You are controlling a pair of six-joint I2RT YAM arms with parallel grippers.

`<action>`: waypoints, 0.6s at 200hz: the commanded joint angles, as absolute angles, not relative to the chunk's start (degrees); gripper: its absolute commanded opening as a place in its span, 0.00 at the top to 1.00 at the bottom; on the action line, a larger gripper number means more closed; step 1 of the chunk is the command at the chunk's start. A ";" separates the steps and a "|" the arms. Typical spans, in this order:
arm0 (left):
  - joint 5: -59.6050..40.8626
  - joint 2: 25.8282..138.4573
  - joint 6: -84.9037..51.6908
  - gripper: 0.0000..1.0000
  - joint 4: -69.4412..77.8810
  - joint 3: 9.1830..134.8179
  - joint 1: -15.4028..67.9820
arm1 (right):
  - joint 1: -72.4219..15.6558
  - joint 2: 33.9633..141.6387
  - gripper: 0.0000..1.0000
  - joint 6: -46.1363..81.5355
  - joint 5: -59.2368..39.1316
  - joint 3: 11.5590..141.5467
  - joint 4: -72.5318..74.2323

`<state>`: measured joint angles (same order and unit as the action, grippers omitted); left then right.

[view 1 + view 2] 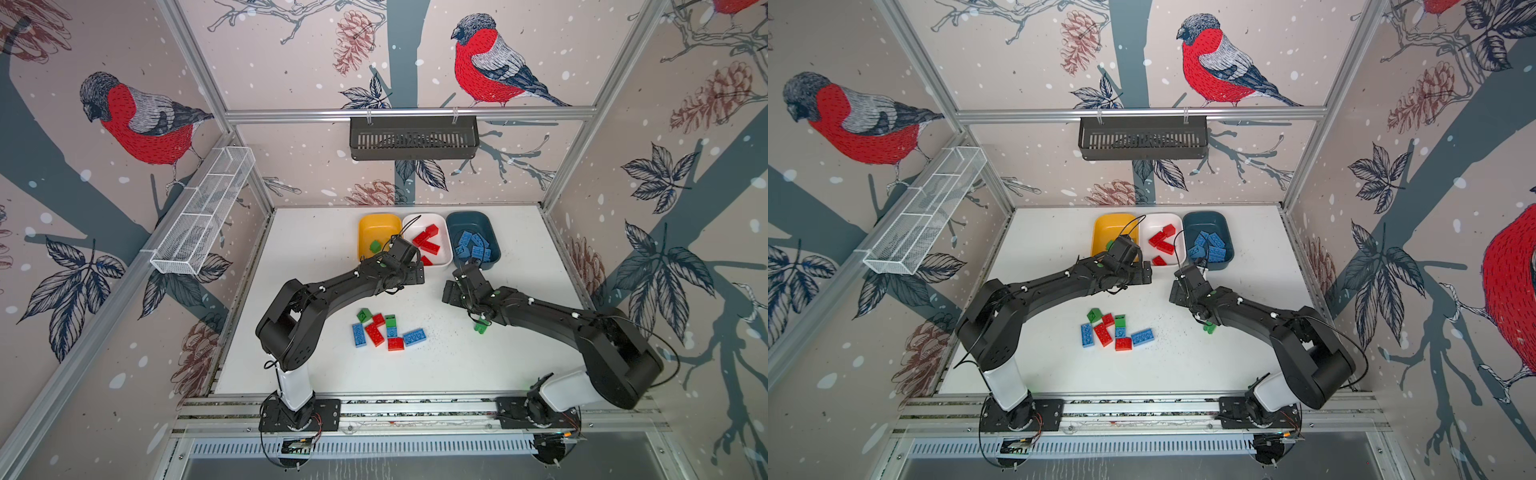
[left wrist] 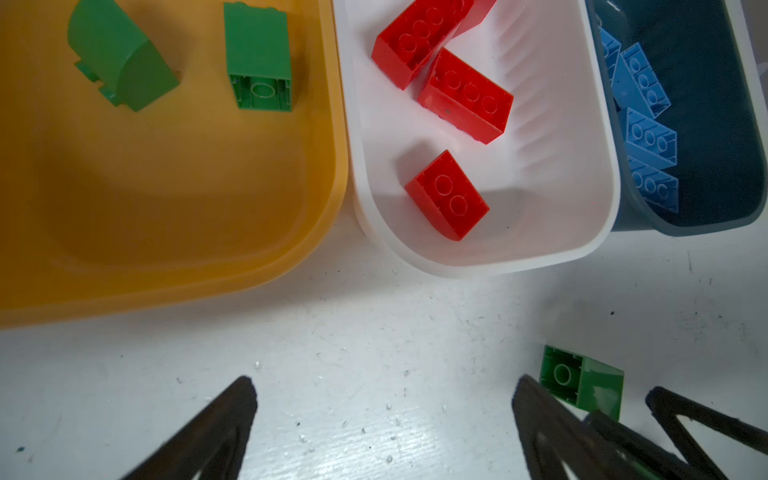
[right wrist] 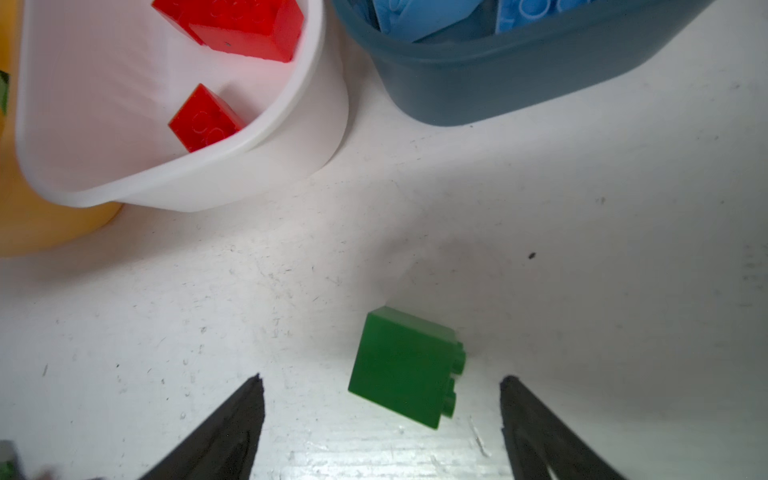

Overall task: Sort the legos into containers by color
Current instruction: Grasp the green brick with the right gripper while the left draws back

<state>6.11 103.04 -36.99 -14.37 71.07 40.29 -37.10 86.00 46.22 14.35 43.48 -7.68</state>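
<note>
Green chunky plastic brick [image 3: 405, 368] may twist away if the right gripper [image 3: 382, 380], now spread around it without touching, closes. It lies off-centre on the white table [image 3: 582, 249] near the white plastic tub [image 3: 270, 166], studs sideways toward one jaw, nearly cubic, no clear long axis. Left gripper [image 2: 384, 382] is spread, empty.

Bullfinch wallpaper [image 1: 137, 120] covers three walls. A black basket [image 1: 413, 137] hangs from the back rail [image 1: 291, 114]; a white mesh rack [image 1: 203, 212] lines the left wall. Scuffed white table [image 1: 457, 365].
</note>
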 commanded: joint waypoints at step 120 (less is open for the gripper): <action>7.17 103.59 -38.58 0.04 -14.33 70.50 40.17 | -38.59 95.87 0.36 50.00 20.83 47.13 -7.46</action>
